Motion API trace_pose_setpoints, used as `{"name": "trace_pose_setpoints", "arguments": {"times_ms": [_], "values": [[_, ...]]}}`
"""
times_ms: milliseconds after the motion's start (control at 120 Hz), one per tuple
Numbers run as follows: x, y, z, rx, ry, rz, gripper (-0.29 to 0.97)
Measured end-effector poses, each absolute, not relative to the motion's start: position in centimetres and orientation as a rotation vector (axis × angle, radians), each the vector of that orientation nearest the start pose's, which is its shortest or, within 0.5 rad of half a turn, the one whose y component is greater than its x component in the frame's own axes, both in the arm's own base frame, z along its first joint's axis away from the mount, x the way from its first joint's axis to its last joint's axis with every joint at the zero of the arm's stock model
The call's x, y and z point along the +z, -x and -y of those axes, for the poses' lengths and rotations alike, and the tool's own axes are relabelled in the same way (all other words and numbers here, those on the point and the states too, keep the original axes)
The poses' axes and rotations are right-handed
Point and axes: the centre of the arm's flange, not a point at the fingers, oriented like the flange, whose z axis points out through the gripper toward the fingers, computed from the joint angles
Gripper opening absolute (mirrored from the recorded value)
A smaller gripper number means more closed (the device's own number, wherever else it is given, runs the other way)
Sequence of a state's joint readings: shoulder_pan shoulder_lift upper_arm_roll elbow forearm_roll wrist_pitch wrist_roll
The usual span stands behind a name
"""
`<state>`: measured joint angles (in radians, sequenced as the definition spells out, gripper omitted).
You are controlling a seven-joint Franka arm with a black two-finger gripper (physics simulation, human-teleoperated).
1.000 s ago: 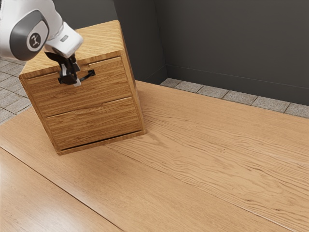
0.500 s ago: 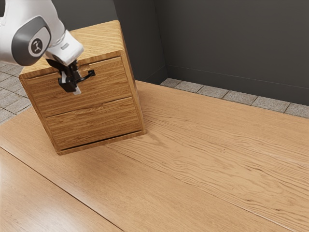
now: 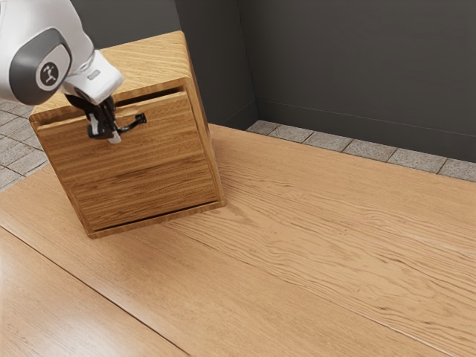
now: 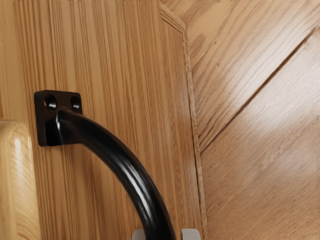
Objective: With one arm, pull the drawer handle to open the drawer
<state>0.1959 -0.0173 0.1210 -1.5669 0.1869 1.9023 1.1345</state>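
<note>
Dark grey walls point(image 3: 335, 52) close off the room, and a strip of grey floor tiles point(image 3: 357, 145) runs along their foot. In front of them spreads a broad, light-wood table point(image 3: 312, 245) with a strong grain and long plank seams.

At the table's far edge, toward the exterior view's left, stands a wooden cabinet point(image 3: 149, 56), turned at an angle to the planks. Its top drawer point(image 3: 141, 145) sits a little way out of the cabinet, with a dark gap showing along its upper edge under the cabinet's top. What is inside that gap cannot be made out.

The white arm point(image 3: 44, 52) comes in from the upper left, part of it cut off by the edge of the view, and its black pincer point(image 3: 104, 132) is clamped on the black drawer handle point(image 3: 132, 122) at the upper part of the drawer front.

Seen from the wrist, the handle curves as a glossy black bar from its bolted plate point(image 4: 47, 107) on the drawer front, and runs down between the two pale fingertips point(image 4: 190, 233).

The seam between the top drawer and the lower one is hard to make out.
</note>
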Motion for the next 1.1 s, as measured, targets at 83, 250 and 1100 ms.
{"name": "trace_pose_setpoints", "arguments": {"times_ms": [83, 250, 1100], "values": [[67.0, -54.1, -18.9, -0.198, 2.518, -1.146, -0.08], [67.5, -52.4, -16.8, -0.204, 2.496, -1.175, -0.10], [67.4, -45.0, -7.7, -0.200, 2.420, -1.237, -0.11]]}}
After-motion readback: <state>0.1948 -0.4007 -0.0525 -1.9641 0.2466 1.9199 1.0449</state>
